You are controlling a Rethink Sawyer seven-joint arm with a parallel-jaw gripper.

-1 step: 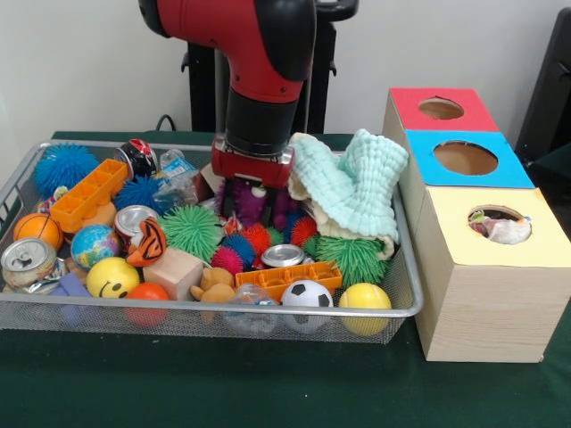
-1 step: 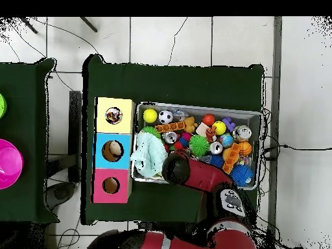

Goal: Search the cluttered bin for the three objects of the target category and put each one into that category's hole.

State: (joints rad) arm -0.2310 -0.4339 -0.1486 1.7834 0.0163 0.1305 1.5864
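The arm comes straight down into the bin (image 1: 27,174), its gripper (image 1: 252,194) buried among spiky balls (image 1: 252,201); it is open, but whether it is holding anything cannot be told. A cloth (image 1: 352,187) drapes beside it over the bin's edge nearest the box (image 1: 486,259). Lifting could snag the cloth or drag neighbours out.

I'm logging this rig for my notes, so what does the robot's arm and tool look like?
The arm is thick and rounded, with glossy red shells and a black cylindrical section near the wrist. Below that sits a red block-like tool mount. In the overhead view a grey and white patch shows on the arm near the base.
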